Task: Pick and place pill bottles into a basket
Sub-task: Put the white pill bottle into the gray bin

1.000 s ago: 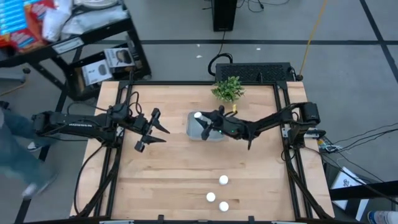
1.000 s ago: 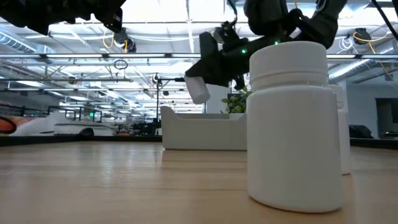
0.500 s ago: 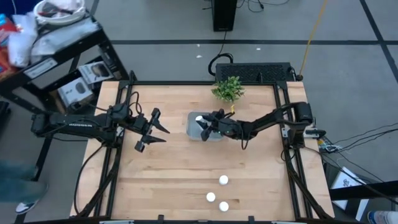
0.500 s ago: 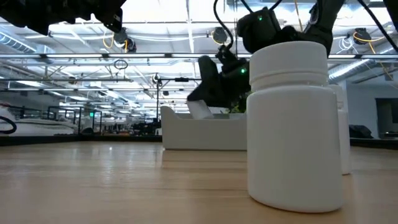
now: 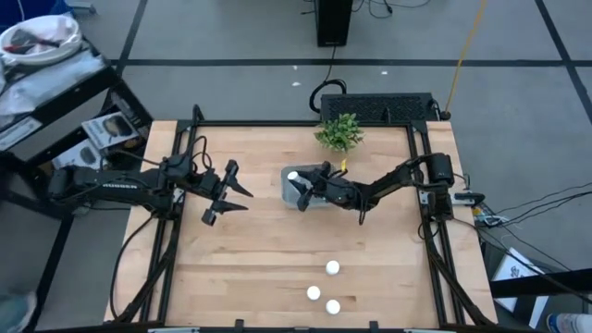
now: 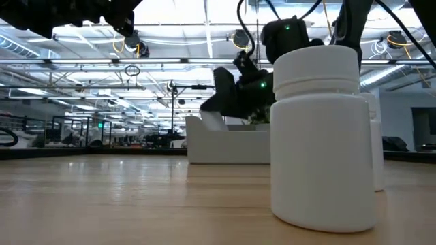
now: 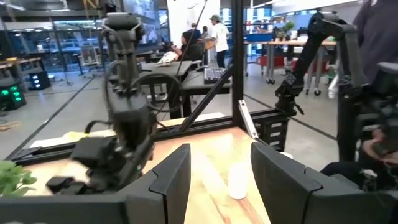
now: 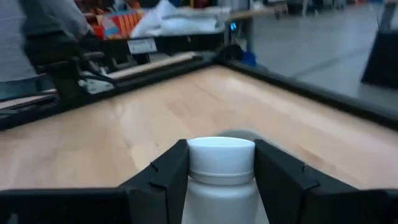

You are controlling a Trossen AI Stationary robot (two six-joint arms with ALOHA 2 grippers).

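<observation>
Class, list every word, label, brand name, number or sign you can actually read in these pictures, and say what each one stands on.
Left arm: white lettering along its dark link, too small to read.
Small white cylindrical pill bottle held by the right gripper: no text visible.
Large white pill bottle in the low view: plain, no label showing.
Pale grey-blue plastic basket: no text visible.
Nothing in these pictures can be read for certain.

Left tool (image 5: 225, 192) spread, right tool (image 5: 302, 186) clamped
</observation>
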